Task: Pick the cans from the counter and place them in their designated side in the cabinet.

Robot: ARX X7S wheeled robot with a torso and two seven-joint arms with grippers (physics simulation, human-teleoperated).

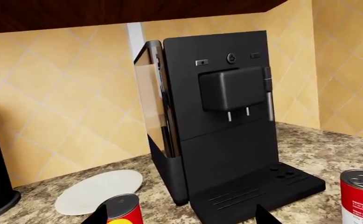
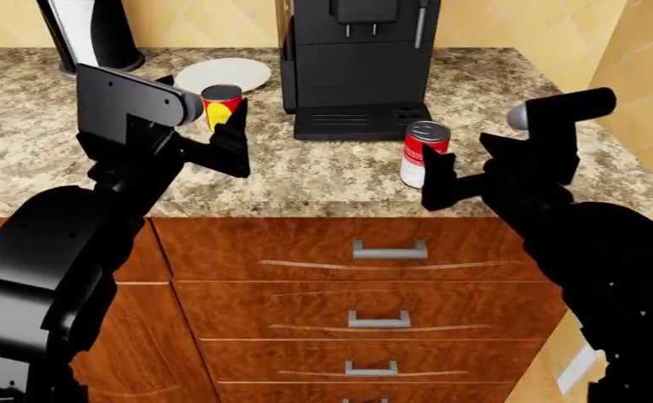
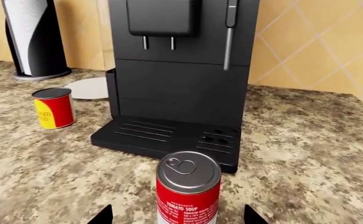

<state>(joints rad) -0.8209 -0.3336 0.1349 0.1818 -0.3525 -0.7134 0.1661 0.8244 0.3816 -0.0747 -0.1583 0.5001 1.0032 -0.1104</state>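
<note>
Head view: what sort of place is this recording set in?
Most likely a home kitchen, rendered in simulation: a speckled granite-look counter over wooden drawers, a black coffee machine against a tan tiled wall, and a paper-towel roll at the back.

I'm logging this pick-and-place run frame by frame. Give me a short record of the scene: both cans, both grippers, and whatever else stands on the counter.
short can: red-and-yellow can, upright on the counter, beside the white plate
tall can: red-and-white can, upright, in front of the coffee machine
left gripper: open, fingers either side of the short can, no grasp visible
right gripper: open, tall can between its fingertips, not clamped
other items: paper-towel roll at the back
cabinet: interior not in view
</note>
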